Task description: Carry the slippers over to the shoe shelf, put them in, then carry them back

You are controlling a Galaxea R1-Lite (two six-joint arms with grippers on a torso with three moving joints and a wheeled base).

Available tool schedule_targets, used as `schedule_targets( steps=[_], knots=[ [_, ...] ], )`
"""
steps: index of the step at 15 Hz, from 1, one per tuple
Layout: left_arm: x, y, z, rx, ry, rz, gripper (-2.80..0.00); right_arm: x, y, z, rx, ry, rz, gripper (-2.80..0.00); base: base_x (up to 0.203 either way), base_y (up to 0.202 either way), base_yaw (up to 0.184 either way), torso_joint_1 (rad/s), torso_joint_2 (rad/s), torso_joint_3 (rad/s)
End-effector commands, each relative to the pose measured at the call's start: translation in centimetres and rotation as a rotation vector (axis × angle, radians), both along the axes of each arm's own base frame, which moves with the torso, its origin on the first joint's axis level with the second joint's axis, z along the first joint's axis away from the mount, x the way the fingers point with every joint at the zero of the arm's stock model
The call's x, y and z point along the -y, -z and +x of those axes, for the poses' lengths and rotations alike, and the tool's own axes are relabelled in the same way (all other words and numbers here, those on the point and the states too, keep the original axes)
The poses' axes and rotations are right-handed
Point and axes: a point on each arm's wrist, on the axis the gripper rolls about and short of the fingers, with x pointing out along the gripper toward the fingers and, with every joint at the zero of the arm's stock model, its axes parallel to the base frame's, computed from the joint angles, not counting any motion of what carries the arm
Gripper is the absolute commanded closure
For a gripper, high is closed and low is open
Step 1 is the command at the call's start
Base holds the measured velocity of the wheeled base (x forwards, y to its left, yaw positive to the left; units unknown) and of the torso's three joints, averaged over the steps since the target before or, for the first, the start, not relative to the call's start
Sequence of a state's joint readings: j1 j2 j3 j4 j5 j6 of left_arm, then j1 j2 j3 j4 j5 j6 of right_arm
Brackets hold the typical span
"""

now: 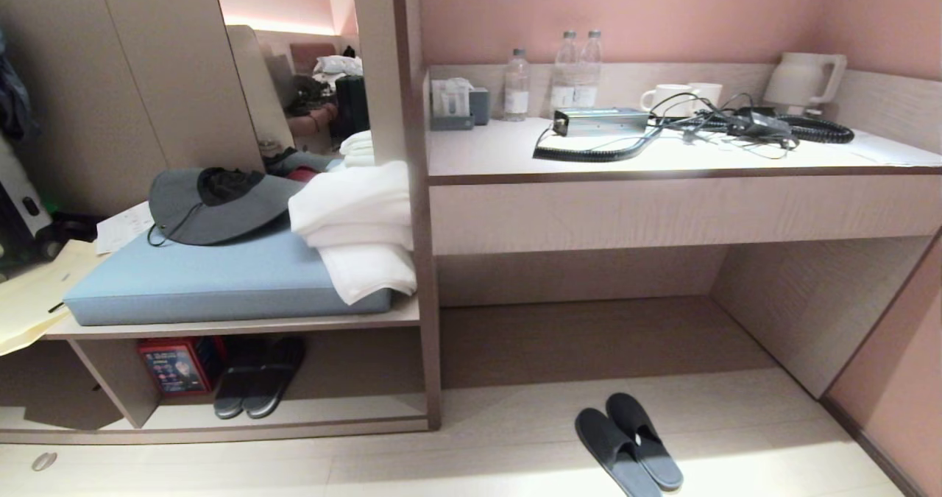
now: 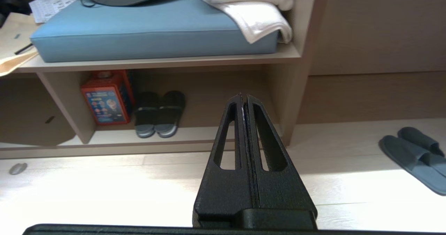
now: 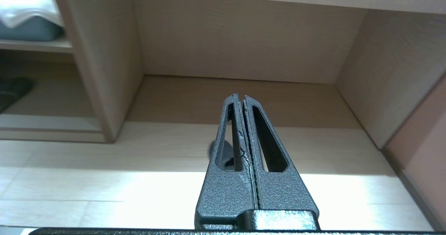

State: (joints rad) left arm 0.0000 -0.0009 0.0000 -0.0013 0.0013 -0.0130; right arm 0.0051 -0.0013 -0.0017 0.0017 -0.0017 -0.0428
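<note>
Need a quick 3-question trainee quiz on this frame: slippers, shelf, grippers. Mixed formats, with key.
1. True or false: the slippers lie on the floor in front of the desk recess.
2. What stands in the shoe shelf beside the chunkier dark pair? A) red box B) kettle C) hat
3. Fill in: the left gripper and right gripper are both ____ and hold nothing.

Key: 1 true; 2 A, the red box; 3 shut.
</note>
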Motion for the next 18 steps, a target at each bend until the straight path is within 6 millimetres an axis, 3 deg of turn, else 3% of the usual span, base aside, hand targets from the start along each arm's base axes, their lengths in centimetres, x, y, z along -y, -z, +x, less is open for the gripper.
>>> schedule_targets(
  steps=[1,18],
  knots=[
    [0.00,0.03,0.02,-0.002,-0.001,-0.001,0.00,0.00,0.00,0.00,0.000,-0.001,0.000,0.00,0.000,0.196,-0.004,0.002,0.00,-0.002],
    [0.00,0.00,0.01,-0.001,0.000,-0.001,0.00,0.01,0.00,0.00,0.000,0.000,0.000,0.00,0.000,0.196,-0.001,0.002,0.00,0.002]
  ],
)
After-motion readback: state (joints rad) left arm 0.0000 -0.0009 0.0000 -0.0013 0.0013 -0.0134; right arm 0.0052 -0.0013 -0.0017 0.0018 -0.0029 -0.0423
